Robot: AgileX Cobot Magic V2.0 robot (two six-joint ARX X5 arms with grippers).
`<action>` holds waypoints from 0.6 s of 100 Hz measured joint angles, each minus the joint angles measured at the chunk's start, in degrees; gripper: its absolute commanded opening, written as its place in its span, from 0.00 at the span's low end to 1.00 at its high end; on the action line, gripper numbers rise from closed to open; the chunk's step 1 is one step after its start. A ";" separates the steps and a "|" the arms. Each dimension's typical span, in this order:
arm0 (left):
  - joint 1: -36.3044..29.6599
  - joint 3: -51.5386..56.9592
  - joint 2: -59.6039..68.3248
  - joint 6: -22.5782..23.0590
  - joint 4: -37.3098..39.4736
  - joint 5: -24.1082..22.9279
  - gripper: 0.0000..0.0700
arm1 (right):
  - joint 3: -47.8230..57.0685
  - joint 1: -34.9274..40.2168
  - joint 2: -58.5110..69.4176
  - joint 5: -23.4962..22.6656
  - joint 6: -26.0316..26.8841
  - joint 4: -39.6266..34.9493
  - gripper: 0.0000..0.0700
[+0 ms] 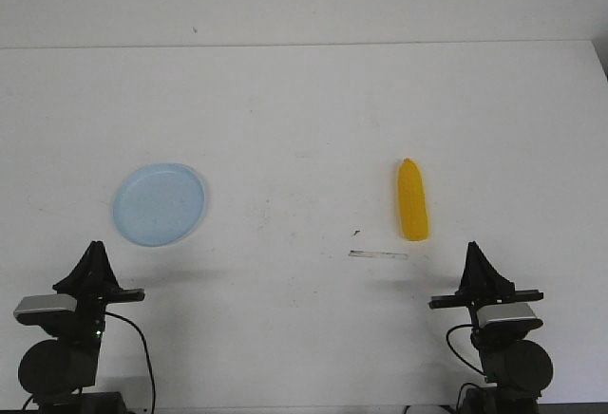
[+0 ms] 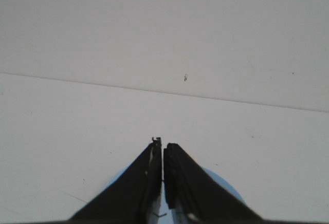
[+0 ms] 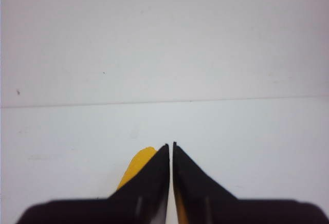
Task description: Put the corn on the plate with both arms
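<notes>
Nearest, at the near edge of the white bench [image 1: 304, 101]: left black jointed arm [image 1: 57, 362] folded low at 7 o'clock, cable looping beside its base, wrist pointing away over the bench. Left tool [image 1: 95, 248] clenched, fingers [image 2: 149, 183] pressed together with only a hairline slit between, holding nothing, touching nothing. Right black jointed arm [image 1: 508, 357] folded the same way at 5 o'clock. Right tool [image 1: 473, 248] likewise clenched, fingers [image 3: 193, 180] meeting at the tips, empty.

Just beyond the left tool, toward 1 to 2 o'clock from it: round shallow pale light-blue plastic plate [image 1: 159, 204], flat on the bench, nothing on it; edge peeking out either side of the fingers in the left wrist view [image 2: 223, 180].

Beyond the right tool, toward 11 o'clock from it: smooth yellow-orange toy corn cob [image 1: 412, 199], lying on the bench lengthwise, tapered end pointing away to 12 o'clock, partly hidden behind the fingers in the right wrist view [image 3: 136, 166]. Corn and plate well apart, corn at 3 o'clock of the plate.
</notes>
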 measured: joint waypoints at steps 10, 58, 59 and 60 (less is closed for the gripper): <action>0.00 4.20 5.53 0.11 -1.36 0.00 0.00 | 0.00 0.00 0.00 0.00 0.00 0.00 0.01; 0.02 37.16 45.77 6.38 -10.82 0.02 0.00 | 0.00 0.00 0.00 0.00 0.00 0.00 0.01; 0.02 37.70 46.60 6.38 -11.41 0.00 0.00 | 0.00 0.00 0.00 0.00 0.00 0.00 0.01; 0.02 38.23 47.41 6.38 -11.93 0.00 0.00 | 0.00 0.00 0.00 0.00 0.00 0.00 0.01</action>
